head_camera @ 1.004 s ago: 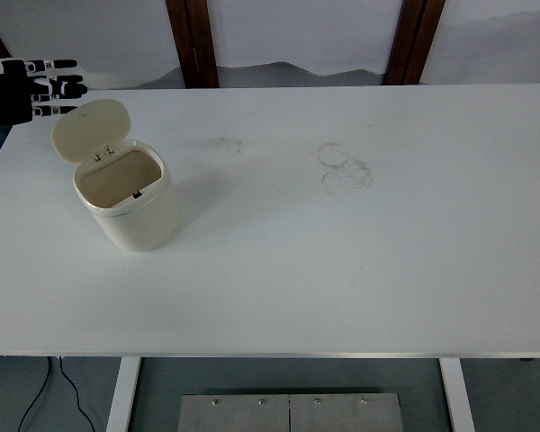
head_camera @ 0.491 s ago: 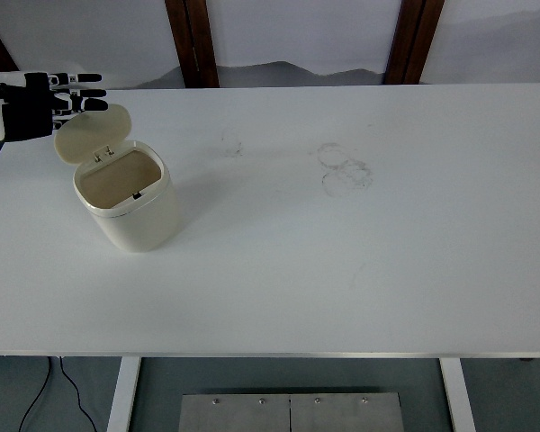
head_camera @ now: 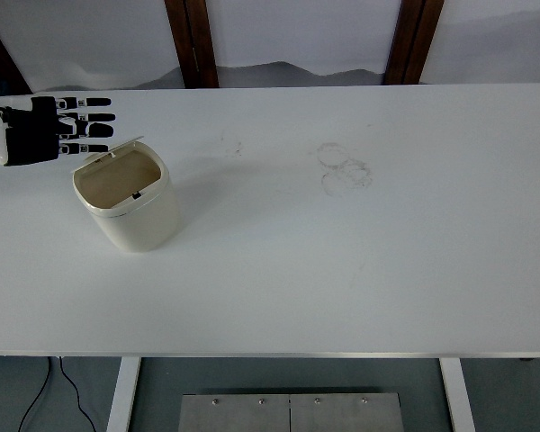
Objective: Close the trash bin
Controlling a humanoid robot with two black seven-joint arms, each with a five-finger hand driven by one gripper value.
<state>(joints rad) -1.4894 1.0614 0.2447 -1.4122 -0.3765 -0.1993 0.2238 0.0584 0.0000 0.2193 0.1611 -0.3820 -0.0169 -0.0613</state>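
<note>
Overhead, the left hand (head_camera: 49, 130) was observed with fingers extended flat, empty, just behind the open cream trash bin (head_camera: 128, 200) on the white table (head_camera: 360, 270).

White table (head_camera: 360, 270) — cream trash bin (head_camera: 130, 211) standing near its left end

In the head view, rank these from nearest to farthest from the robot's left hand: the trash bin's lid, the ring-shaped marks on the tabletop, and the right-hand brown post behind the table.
Measured from the left hand:
1. Lid of the trash bin: right beside the fingers, at the table's left.
2. Ring-shaped marks: around the middle of the table, toward its far side.
3. Right-hand brown post: behind the table, upper right.
</note>
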